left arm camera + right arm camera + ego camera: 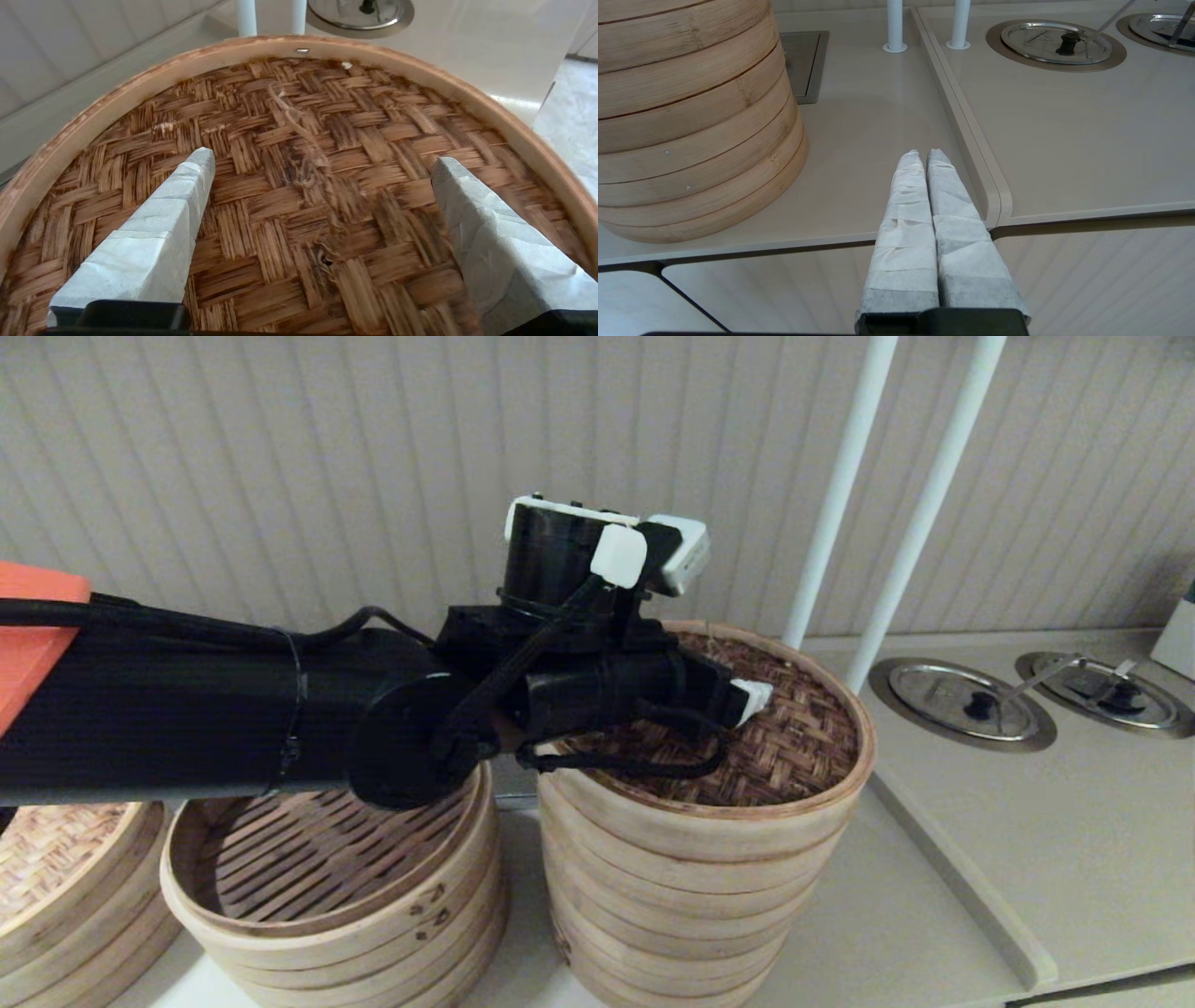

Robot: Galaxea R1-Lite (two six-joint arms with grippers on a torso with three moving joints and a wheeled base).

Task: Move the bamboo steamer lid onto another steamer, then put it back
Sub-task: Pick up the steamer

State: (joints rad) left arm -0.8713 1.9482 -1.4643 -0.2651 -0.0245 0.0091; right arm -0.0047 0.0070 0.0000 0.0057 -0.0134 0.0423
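Dark lid [747, 737] caps tall steamer [691, 887]; left hand [322, 172] spread above.

Left arm [187, 709] crossing the head view, hiding the near-left part of the bamboo steamer lid [794, 728] and the back rim of the shorter slatted steamer [308, 896]. Left gripper [322, 163] mostly masked by its own wrist there; contact with the weave impossible to tell. Tall steamer stack [691, 896] cut off by the bottom edge; interior fully covered. Paler woven lid [47, 849] cropped at the left edge. Right gripper [923, 156] outside the head view. White object [1178, 639] at the counter's far right clipped, unidentifiable.
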